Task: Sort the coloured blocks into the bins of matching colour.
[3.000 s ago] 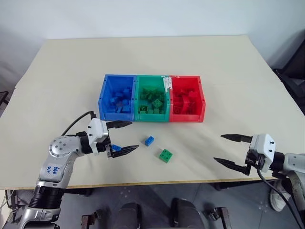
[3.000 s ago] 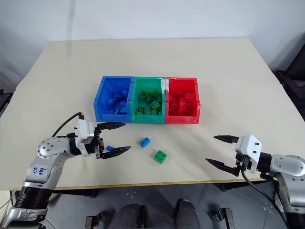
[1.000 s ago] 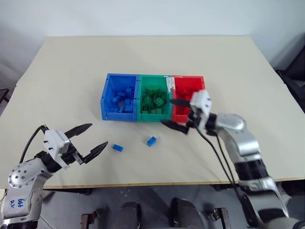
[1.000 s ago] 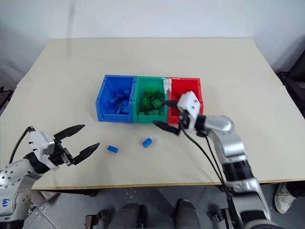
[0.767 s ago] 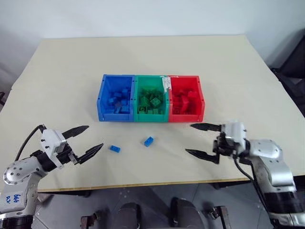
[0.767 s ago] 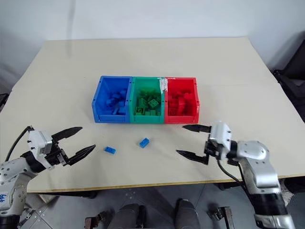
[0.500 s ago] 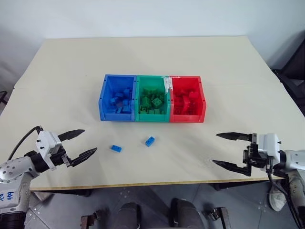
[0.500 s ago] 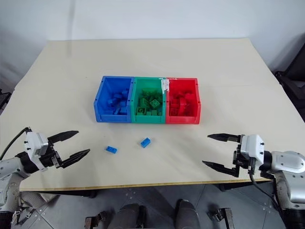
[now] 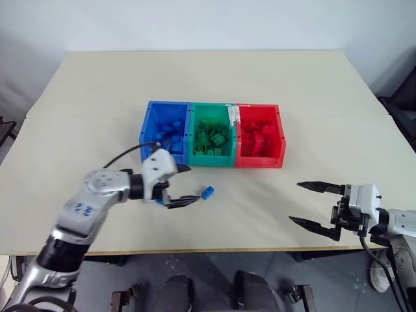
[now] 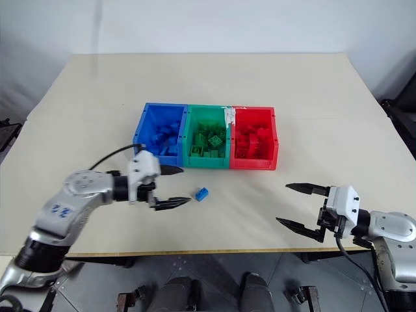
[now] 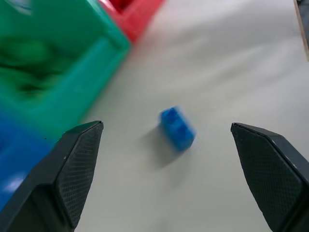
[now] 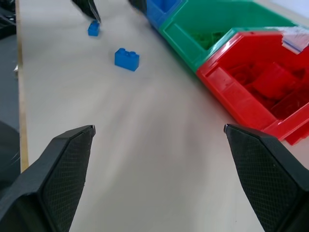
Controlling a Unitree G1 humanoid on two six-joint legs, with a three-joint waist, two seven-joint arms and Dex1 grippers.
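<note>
Compared with half a second before, the left gripper (image 9: 185, 185) had swung in from the near left edge of the tabletop (image 9: 97, 84) toward the middle. It now hovered just in front of the blue bin (image 9: 166, 132), its jaws wide open and holding nothing. A blue block (image 9: 208, 192) lay on the tabletop just beyond the fingertips, not touching them. The right gripper (image 9: 311, 205) had stayed at the near right edge, its jaws also wide open and empty.

The green bin (image 9: 212, 137) and the red bin (image 9: 260, 136) stood joined to the blue one in a row, each with blocks of its own colour inside. A strip of white tape (image 9: 234, 114) sat on the rim between green and red. Nothing stood between the left gripper and the blue block.

The right wrist view showed a second blue block (image 12: 93, 28) by the left fingertips; in the head views the left gripper covered that spot.
</note>
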